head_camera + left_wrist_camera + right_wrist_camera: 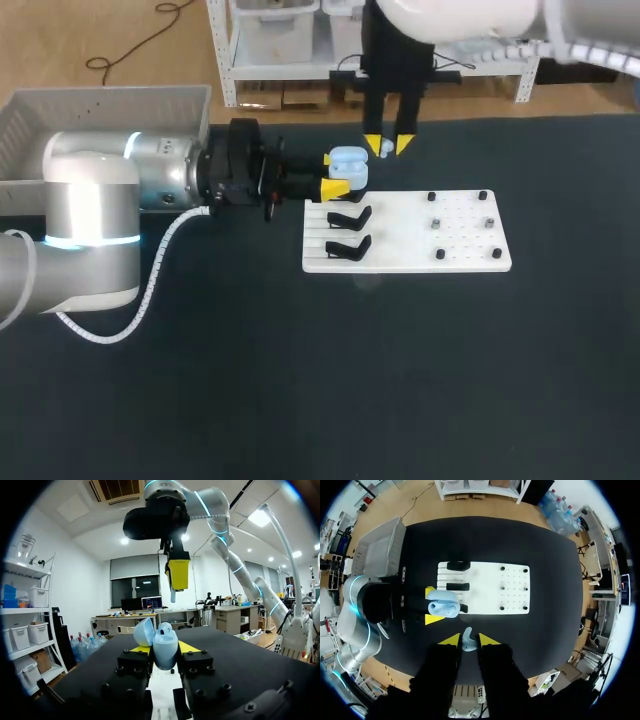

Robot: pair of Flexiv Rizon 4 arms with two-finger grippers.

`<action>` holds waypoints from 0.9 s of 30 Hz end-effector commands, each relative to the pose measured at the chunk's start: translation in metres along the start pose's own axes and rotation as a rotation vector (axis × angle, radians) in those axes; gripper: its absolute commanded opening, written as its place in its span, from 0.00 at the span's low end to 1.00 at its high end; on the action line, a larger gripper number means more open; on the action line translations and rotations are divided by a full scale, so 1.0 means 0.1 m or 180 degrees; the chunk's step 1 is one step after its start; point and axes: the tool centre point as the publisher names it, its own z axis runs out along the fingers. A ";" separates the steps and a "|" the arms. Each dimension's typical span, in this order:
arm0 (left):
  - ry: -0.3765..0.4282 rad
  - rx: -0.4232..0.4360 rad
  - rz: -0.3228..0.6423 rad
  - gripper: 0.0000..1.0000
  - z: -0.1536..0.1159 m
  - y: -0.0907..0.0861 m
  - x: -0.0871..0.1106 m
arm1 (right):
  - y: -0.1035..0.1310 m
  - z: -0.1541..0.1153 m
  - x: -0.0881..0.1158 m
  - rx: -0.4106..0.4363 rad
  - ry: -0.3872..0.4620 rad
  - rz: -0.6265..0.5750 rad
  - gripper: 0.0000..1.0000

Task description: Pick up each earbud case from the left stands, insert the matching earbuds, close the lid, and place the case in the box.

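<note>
A light blue earbud case (348,168) is held above the white board's (405,258) left edge, with my left gripper (338,172) shut on its body. In the left wrist view the case (165,650) sits between the yellow tips with its lid (143,631) swung open. My right gripper (388,146) hangs just behind and above the case, shut on a pale earbud (467,641). From the left wrist view the earbud's stem (172,596) pokes down below the right gripper (177,575), above the open case.
Two black stands (348,216) (346,247) on the board's left part hold nothing. Small dark pegs (437,223) dot its right part. A grey box (100,125) stands at the table's back left, behind my left arm (95,200).
</note>
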 end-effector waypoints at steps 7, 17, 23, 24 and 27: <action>0.0001 -0.0009 0.0006 0.00 0.00 -0.01 0.00 | 0.04 -0.02 -0.05 0.0015 0.0028 -0.0055 0.00; 0.0001 -0.0009 0.0006 0.00 0.00 -0.01 0.00 | 0.29 -0.02 -0.14 -0.0081 -0.0175 -0.0575 0.00; 0.0001 -0.0009 0.0006 0.00 0.00 -0.01 0.00 | 0.40 0.03 -0.15 -0.0117 -0.0183 -0.0835 0.00; 0.0001 -0.0009 0.0006 0.00 0.00 -0.01 0.00 | 0.40 0.04 -0.14 -0.0149 -0.0177 -0.0878 0.00; 0.0001 -0.0009 0.0006 0.00 0.00 -0.01 0.00 | 0.43 0.03 -0.12 -0.0242 -0.0156 -0.0979 0.00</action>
